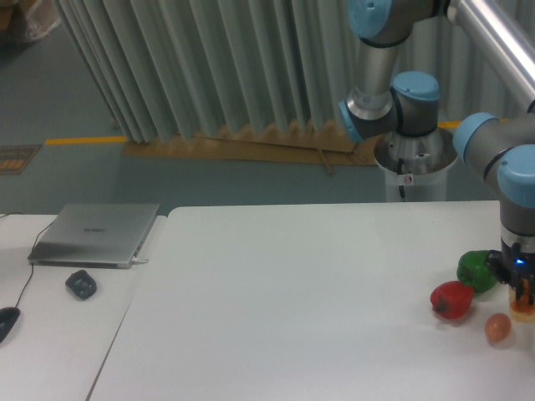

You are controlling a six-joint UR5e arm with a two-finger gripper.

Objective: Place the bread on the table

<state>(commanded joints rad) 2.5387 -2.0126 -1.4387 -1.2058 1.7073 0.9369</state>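
At the far right edge of the view, my gripper has come down over the white table. A tan piece, the bread, shows between its dark fingers, and the gripper looks shut on it. The frame edge cuts off part of the bread, which sits low, close to the tabletop. I cannot tell whether it touches the surface. The gripper stands just right of the peppers.
A green pepper, a red pepper and a small orange-brown ball lie close to the gripper's left. On the side desk at left are a laptop, a dark object and a mouse.
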